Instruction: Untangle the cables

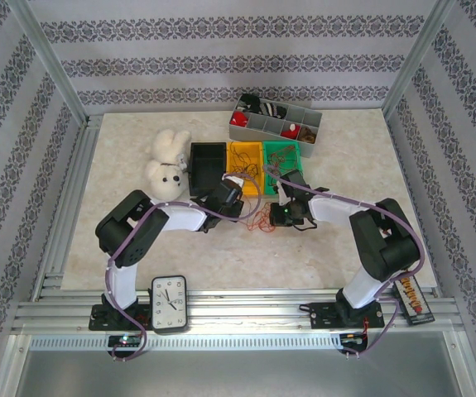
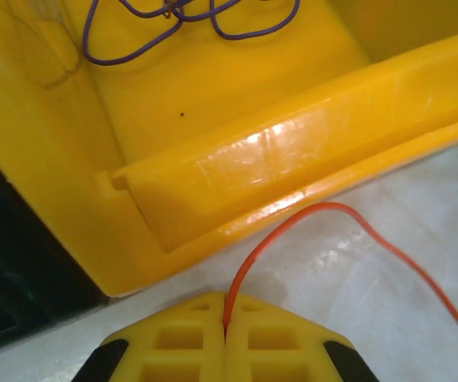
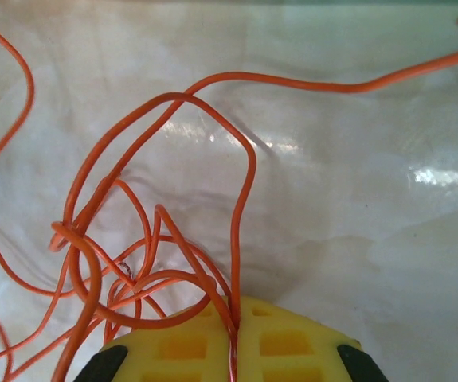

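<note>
The cables (image 1: 259, 218) are thin orange and red strands in a loose tangle on the table between the two grippers. My left gripper (image 2: 225, 318) is shut on a single orange cable (image 2: 312, 208) that arcs away to the right, just in front of the yellow bin (image 2: 292, 151). From above, the left gripper (image 1: 239, 201) sits at the tangle's left side. My right gripper (image 3: 234, 318) is shut on orange strands of the tangle (image 3: 133, 263), whose loops spread to its left. In the top view the right gripper (image 1: 277, 217) is at the tangle's right side.
Black (image 1: 207, 161), yellow (image 1: 242, 157) and green (image 1: 284, 154) bins stand just behind the grippers, with a grey divided tray (image 1: 275, 122) further back. A purple wire (image 2: 173, 16) lies in the yellow bin. A white plush toy (image 1: 165, 164) sits at left; a clock (image 1: 169, 303) stands by the left base.
</note>
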Controlling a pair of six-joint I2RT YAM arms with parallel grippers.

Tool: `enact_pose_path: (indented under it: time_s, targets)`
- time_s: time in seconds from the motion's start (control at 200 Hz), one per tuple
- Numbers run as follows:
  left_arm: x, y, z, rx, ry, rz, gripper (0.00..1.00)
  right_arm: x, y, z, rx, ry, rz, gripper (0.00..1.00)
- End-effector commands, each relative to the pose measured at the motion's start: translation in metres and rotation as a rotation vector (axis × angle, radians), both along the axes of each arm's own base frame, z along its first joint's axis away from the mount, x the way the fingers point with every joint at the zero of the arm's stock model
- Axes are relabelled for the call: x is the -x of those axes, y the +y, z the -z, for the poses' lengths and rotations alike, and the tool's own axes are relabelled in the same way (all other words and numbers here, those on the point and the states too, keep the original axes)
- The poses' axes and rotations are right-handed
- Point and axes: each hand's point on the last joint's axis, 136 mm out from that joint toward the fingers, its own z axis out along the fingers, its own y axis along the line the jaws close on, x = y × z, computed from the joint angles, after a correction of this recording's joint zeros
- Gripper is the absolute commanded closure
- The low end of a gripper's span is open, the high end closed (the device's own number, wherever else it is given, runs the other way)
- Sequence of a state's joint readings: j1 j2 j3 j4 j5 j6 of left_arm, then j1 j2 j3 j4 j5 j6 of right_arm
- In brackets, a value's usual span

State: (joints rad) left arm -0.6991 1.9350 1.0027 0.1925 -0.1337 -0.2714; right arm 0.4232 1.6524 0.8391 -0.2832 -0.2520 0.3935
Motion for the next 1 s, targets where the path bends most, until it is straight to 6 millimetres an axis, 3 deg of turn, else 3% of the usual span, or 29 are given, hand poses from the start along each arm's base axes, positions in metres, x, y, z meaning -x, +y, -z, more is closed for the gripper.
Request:
enact_pose_path:
  time_s: [0.0,0.21,0.31,0.37,0.46,0.595,0.715,0.815,0.994]
  targets:
    - [0.005,0.004,-0.003,0.026,-0.020,-0.034,1.00,0.011,-0.003,0.000,0.012,0.012,-0.012,0.91]
    - [0.013,0.055,-0.082,0.019,-0.175,-0.214,1.00,0.007,-0.025,0.003,0.038,0.012,0.090,0.89]
    - [0.024,0.076,-0.115,0.034,-0.241,-0.259,1.00,0.006,-0.034,0.005,0.050,0.015,0.133,0.78]
    - [0.031,0.085,-0.125,0.034,-0.258,-0.271,1.00,0.005,-0.039,0.006,0.060,0.014,0.155,0.68]
    - [0.039,0.093,-0.139,0.054,-0.276,-0.280,1.00,0.005,-0.043,0.007,0.067,0.012,0.177,0.66]
    - [0.044,0.096,-0.159,0.103,-0.315,-0.274,1.00,0.005,-0.046,0.008,0.066,0.018,0.192,0.70]
    - [0.046,0.105,-0.177,0.127,-0.346,-0.316,1.00,0.005,-0.052,0.010,0.078,0.022,0.218,0.81]
    - [0.046,0.133,-0.205,0.107,-0.429,-0.419,1.00,0.006,-0.057,0.012,0.084,0.032,0.247,0.92]
    - [0.050,0.172,-0.265,0.120,-0.549,-0.513,1.00,0.005,-0.059,0.011,0.078,0.032,0.265,0.92]
